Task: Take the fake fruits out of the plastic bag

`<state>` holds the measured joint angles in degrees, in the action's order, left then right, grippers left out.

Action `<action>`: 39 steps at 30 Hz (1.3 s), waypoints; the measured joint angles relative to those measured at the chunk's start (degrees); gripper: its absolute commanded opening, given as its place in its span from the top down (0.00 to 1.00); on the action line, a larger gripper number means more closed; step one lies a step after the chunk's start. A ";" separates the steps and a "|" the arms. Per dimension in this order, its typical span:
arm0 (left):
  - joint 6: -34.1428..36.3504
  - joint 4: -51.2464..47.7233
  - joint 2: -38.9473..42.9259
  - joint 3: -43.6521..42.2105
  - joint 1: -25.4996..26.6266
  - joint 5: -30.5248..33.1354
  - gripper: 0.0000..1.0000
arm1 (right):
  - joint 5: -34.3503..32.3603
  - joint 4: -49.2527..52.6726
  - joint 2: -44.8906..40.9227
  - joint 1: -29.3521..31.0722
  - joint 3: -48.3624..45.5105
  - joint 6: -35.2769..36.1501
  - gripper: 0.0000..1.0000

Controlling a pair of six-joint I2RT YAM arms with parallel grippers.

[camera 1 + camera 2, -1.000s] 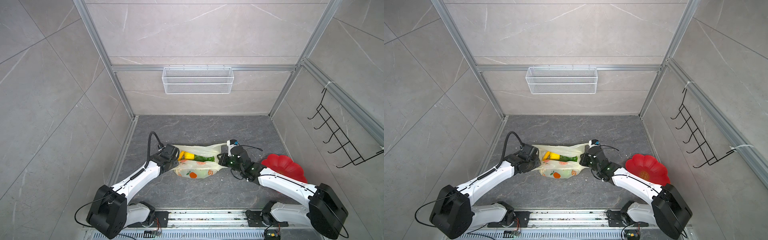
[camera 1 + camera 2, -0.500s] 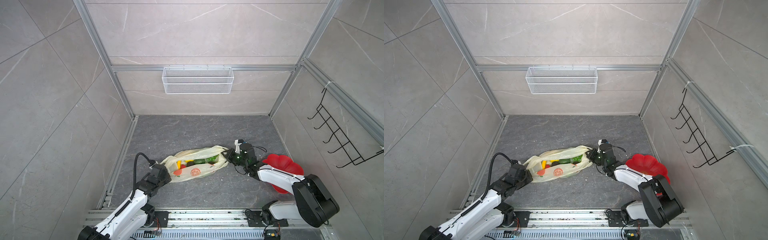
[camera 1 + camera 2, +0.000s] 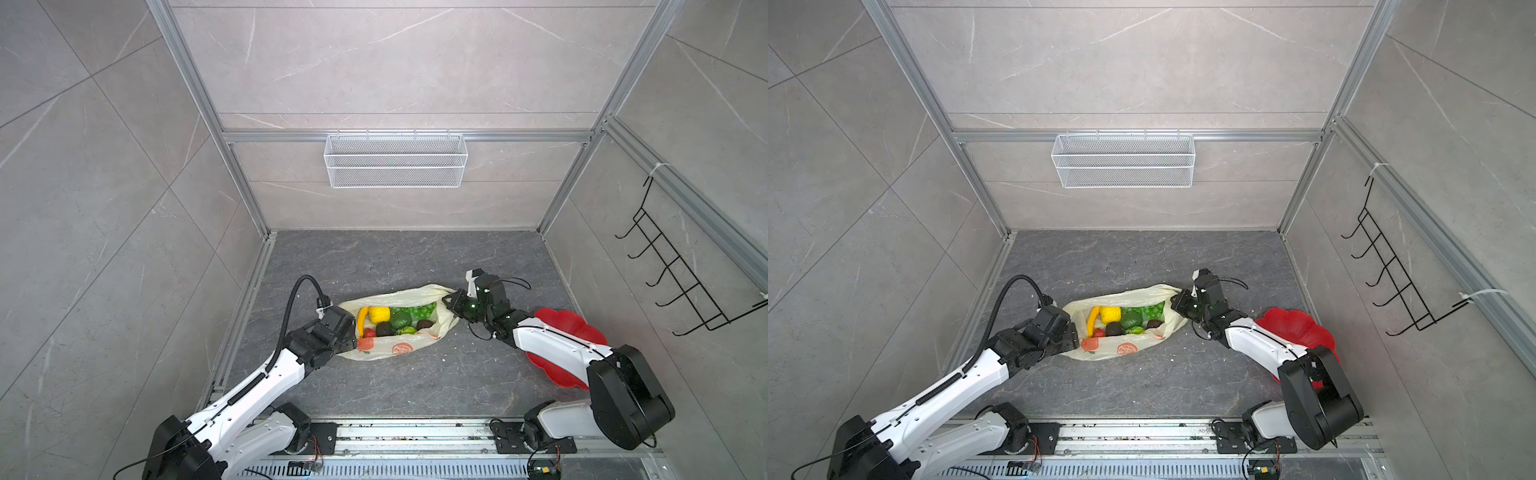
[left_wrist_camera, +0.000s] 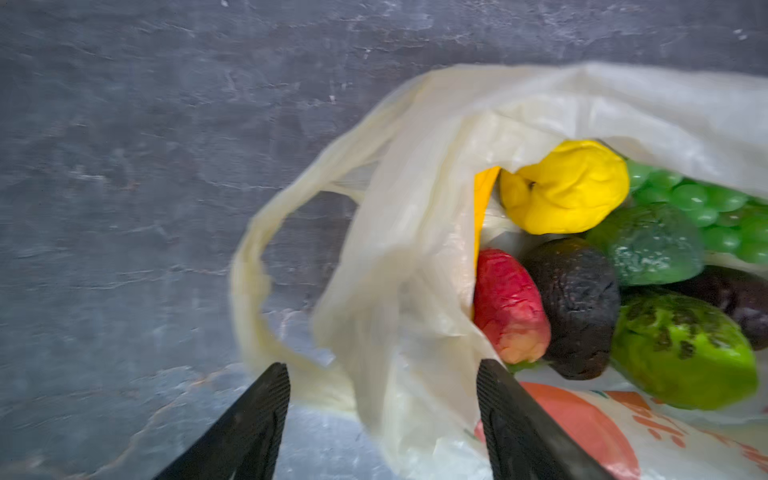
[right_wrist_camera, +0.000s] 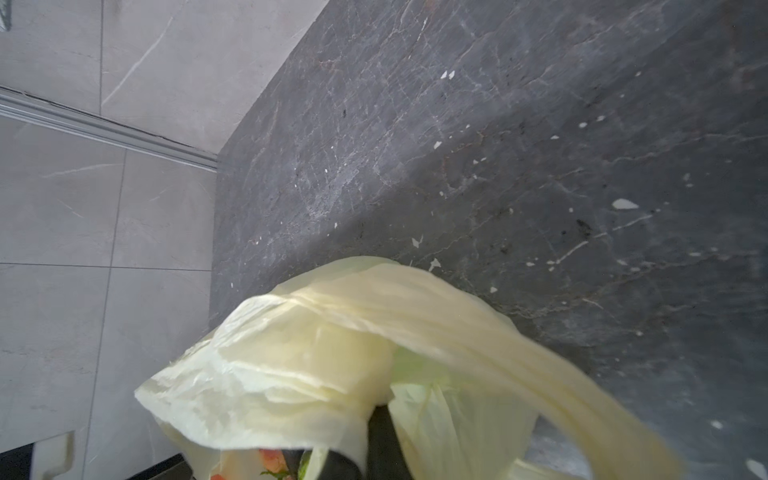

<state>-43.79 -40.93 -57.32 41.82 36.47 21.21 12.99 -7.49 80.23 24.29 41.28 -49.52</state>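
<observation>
No fake fruits (image 3: 390, 320) out; all inside plastic bag (image 3: 386, 348); left gripper (image 4: 381, 365) spread astride bag film, right gripper (image 3: 448, 301) clamps rim.

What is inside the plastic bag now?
In the open bag: a banana, a lemon, green grapes, a bumpy green ball, two dark avocados, a strawberry, another green fruit. Anything beneath them or under the folds is hidden.

- The red plate (image 3: 559, 322) lies partly hidden under the right arm (image 3: 548, 340) in both top views.
- The plastic bag (image 4: 415, 249) leaves most of the banana (image 4: 484, 199) uncovered in both top views.
- The right gripper (image 3: 452, 302) has its tips buried in blurred bag film in its wrist view.
</observation>
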 measured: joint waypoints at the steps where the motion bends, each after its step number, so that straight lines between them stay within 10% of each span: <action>1: -0.04 -1.92 0.00 1.05 0.35 0.81 0.16 | -0.20 0.28 0.00 0.00 0.00 0.28 1.00; 6: 0.90 -7.17 -3.08 7.69 1.75 4.76 0.01 | -0.35 1.64 0.00 0.00 0.00 1.46 1.00; 13: 5.14 -3.50 -19.15 13.53 -1.97 5.07 0.07 | -0.55 2.54 -0.31 0.00 0.07 2.91 1.00; 21: 8.28 8.48 -31.78 15.32 -18.38 -7.02 0.82 | -0.92 3.61 0.00 -0.96 0.17 6.32 1.00; 28: 8.04 16.26 -32.50 13.25 -26.75 -19.52 1.00 | 4.26 1.57 4.13 -2.97 2.62 7.74 0.99; 34: 8.02 18.84 -28.22 8.52 -25.81 -21.99 1.00 | 5.44 2.49 6.51 -3.32 6.69 9.20 0.35; 39: 8.00 20.15 -23.30 4.87 -24.35 -23.06 1.00 | -2.05 11.80 3.26 -0.96 10.82 12.31 0.19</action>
<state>-35.79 -20.78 -80.62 46.70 12.12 -1.85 10.94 4.32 83.48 23.33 52.10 -37.21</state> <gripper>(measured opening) 0.056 0.782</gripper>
